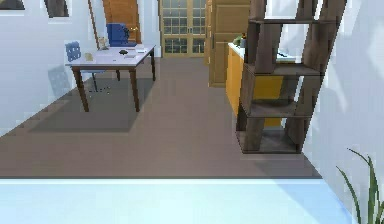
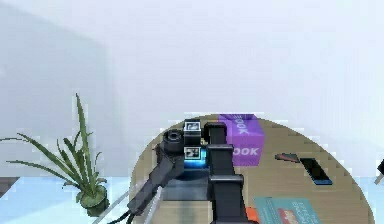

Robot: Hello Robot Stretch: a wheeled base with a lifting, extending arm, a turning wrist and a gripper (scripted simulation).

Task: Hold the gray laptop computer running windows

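Forward view first: a long counter point(image 1: 118, 60) stands at the left by the white wall. At its left end sits what shape and colour say is a chair back point(image 1: 74, 50) — an upright pale-blue panel behind the counter top, well apart from the robot across the brown floor. Another blue chair point(image 1: 118, 35) stands behind that counter, with glazed double doors point(image 1: 180, 25) on the far wall. On the right is a dark wooden shelf unit point(image 1: 272, 85) with a yellow cabinet point(image 1: 243, 88) just behind it, and plant leaves point(image 1: 365, 190) fill the bottom corner.

Over to the arm side view: the arm point(image 2: 225, 185) rises over a round counter point(image 2: 285, 138), and the gripper point(image 2: 140, 200) angles down to the left. Its fingers point(image 2: 150, 192) run out past the counter's edge — whether they are grasping anything, I cannot tell. A purple box point(image 2: 242, 140) lies just beyond the arm, a small dark flat thing point(image 2: 316, 171) lies to the right, and a potted plant point(image 2: 80, 165) stands at the left.
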